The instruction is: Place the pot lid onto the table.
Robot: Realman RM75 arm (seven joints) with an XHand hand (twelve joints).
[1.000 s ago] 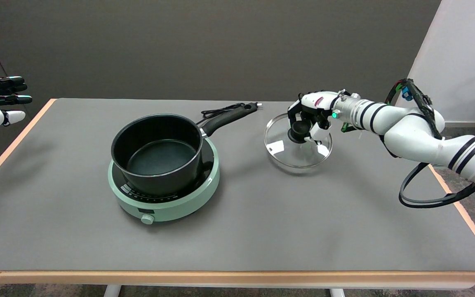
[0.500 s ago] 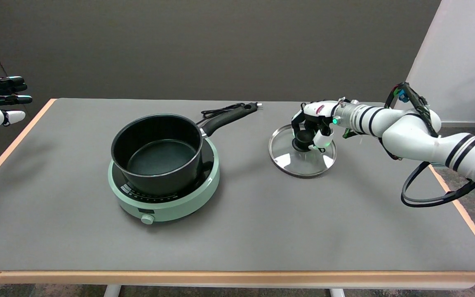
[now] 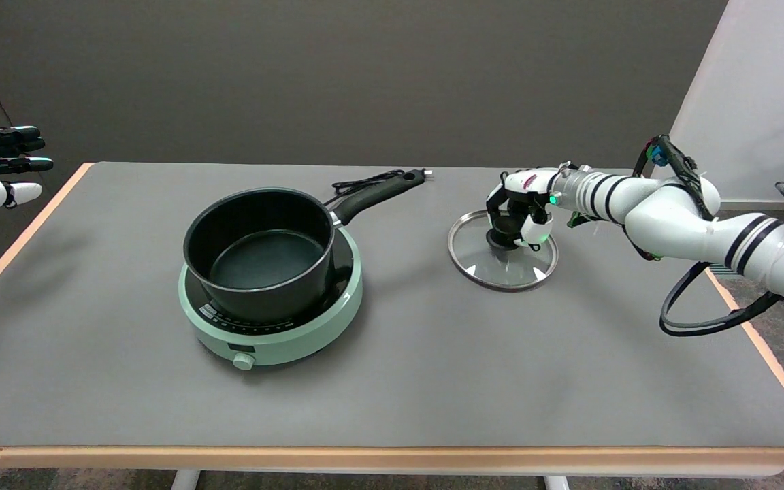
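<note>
Lowered since the earlier frame, the lid now lies flat on the table.
Right hand curls its fingers around the lid's black knob, holding it; the lid sits well right of the pot, which stands on the green cooker.

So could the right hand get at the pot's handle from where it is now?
Probably yes. The right hand grips the glass lid's knob, so it must let go first. Between it and the pot handle lies only bare table.
</note>
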